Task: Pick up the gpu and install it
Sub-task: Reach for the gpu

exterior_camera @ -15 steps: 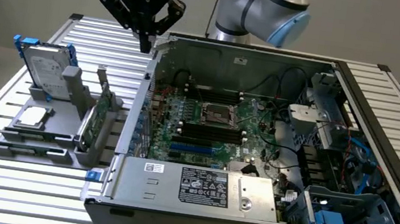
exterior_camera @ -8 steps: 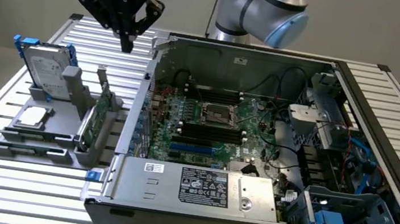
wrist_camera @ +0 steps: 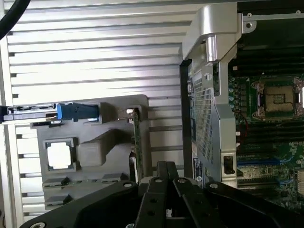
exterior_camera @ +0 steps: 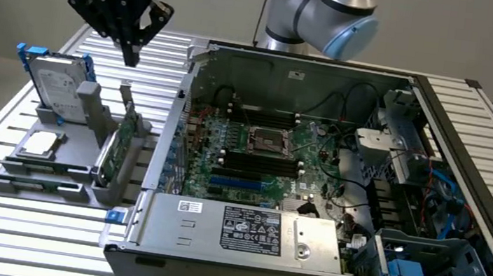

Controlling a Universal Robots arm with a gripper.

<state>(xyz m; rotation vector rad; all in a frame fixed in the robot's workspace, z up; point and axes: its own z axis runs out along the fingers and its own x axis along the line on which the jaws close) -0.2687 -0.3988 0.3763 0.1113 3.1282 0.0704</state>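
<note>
The gpu [exterior_camera: 113,148] stands on edge in a grey holder [exterior_camera: 74,159] to the exterior view's left of the open computer case [exterior_camera: 320,154]. Its green board faces outward. My gripper [exterior_camera: 130,59] hangs well above the holder's back end, fingers pointing down, shut with nothing between them. In the wrist view the fingers [wrist_camera: 166,167] meet at a point, and the gpu [wrist_camera: 135,142] shows edge-on as a thin strip just beyond them in the holder [wrist_camera: 95,156].
A silver hard drive [exterior_camera: 53,82] with blue rails stands at the holder's back, and a processor [exterior_camera: 42,144] lies flat in it. The motherboard [exterior_camera: 259,150] lies exposed inside the case, with a power supply [exterior_camera: 245,229] at the front. The slatted table [exterior_camera: 10,222] surrounds everything.
</note>
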